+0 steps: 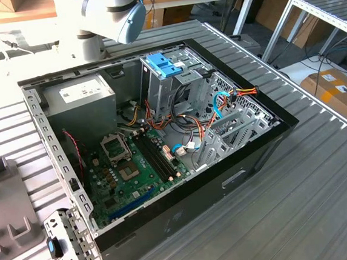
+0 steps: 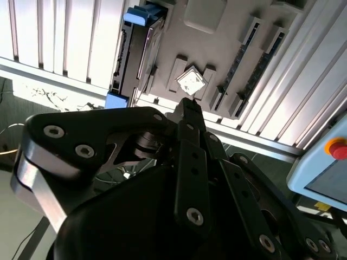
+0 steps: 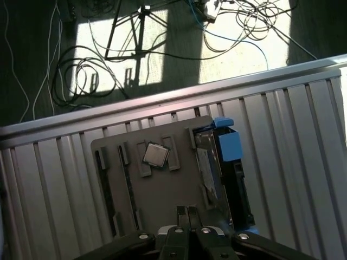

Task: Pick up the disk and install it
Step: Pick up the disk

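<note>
The disk (image 3: 229, 145) is a dark flat drive with bright blue rails, standing on edge in a slot at one side of a grey parts tray (image 3: 162, 200). My gripper (image 3: 187, 210) hovers above the tray's middle, off to the side of the disk, with its fingers pressed together and nothing between them. In the second wrist view the gripper (image 2: 190, 105) points at the tray (image 2: 217, 49), and the disk (image 2: 131, 54) stands apart from the fingertips. In the exterior view the arm's base stands beyond the open computer case (image 1: 162, 137).
The tray also holds a square processor chip (image 3: 156, 155) and memory sticks (image 3: 104, 184). It lies on a ribbed metal table (image 3: 293, 162) near the edge, with cables on the floor beyond. A blue bracket (image 1: 163, 64) sits atop the case's drive cage, beside a grey power-supply box (image 1: 81, 101).
</note>
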Controlling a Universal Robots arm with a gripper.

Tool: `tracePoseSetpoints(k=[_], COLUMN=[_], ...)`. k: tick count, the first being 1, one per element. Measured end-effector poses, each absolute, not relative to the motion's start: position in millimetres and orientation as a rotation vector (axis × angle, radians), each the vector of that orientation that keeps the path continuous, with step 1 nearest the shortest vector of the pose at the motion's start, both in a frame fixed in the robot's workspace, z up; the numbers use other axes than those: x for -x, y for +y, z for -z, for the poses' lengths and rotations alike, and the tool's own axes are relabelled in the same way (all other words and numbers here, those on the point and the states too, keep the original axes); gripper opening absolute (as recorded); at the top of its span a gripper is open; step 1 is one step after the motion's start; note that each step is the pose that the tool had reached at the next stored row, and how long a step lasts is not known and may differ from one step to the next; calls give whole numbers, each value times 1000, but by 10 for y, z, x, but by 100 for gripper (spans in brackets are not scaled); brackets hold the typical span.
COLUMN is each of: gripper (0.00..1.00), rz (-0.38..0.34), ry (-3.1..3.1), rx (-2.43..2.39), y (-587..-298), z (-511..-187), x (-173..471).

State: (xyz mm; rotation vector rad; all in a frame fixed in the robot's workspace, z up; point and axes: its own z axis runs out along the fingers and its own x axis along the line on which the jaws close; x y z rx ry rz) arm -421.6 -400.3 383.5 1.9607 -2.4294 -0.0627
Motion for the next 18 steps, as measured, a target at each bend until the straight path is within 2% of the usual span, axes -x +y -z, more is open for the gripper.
tracePoseSetpoints(k=[18], gripper=[11], rz=[61], ry=[-2336], rx=[-2068], y=[-4003], z=[-3835], x=[4216])
